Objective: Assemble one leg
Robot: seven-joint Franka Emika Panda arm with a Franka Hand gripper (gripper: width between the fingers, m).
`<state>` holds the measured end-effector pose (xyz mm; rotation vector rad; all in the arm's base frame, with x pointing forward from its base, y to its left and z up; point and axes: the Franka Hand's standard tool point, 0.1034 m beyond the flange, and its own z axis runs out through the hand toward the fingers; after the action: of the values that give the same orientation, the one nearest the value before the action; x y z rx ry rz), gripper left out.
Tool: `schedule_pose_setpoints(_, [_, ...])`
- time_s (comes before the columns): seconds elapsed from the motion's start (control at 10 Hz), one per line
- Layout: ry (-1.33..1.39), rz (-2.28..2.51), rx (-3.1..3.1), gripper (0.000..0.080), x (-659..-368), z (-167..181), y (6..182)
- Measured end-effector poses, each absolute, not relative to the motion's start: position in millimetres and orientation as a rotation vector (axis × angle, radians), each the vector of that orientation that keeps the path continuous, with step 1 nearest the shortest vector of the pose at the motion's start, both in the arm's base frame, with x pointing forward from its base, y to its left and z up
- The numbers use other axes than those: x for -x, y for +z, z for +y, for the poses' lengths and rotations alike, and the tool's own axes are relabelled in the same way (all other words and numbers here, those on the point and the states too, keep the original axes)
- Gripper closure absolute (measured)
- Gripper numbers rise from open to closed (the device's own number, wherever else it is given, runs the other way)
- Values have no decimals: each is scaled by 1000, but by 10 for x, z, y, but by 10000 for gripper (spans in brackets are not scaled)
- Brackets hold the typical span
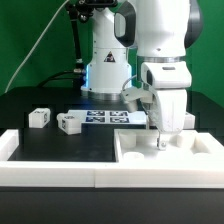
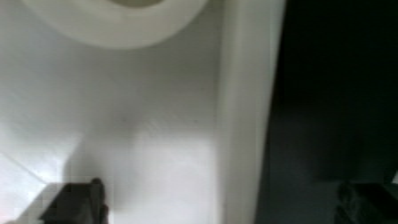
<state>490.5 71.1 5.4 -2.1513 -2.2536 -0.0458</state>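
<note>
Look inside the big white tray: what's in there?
The open jaws hang over the tray's white floor, near a round hollow. A small white part sits under the jaws. The arm hides part of the floor.

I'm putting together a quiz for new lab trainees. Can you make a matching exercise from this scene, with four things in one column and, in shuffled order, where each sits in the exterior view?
Things
1. leftmost leg
2. marker board
3. tray-shaped part
4. gripper

Places
A. at the front, toward the exterior view's right
B. farthest toward the exterior view's left, on the black table
C. pointing down, fingertips low over white plastic
D. lying flat just in front of the robot's base

Pairs: 1-B, 2-D, 3-A, 4-C
</note>
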Motion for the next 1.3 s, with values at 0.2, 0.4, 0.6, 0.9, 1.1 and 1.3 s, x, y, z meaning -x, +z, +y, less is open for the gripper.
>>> schedule_pose_setpoints(0.2, [-48, -2242, 2175, 151, -4922, 715, 143])
schedule_pose_setpoints(0.4, [-61, -2213, 2245, 151, -4812, 765, 446])
schedule_pose_setpoints(0.6, [-89, -2193, 2300, 151, -4685, 762, 686])
schedule_pose_setpoints(0.9, [-116, -2108, 2381, 151, -4630, 760, 695])
schedule_pose_setpoints(1.1, [-121, -1895, 2543, 151, -4625, 764, 691])
schedule_pose_setpoints(1.3, [-202, -1384, 2822, 151, -4439, 795, 691])
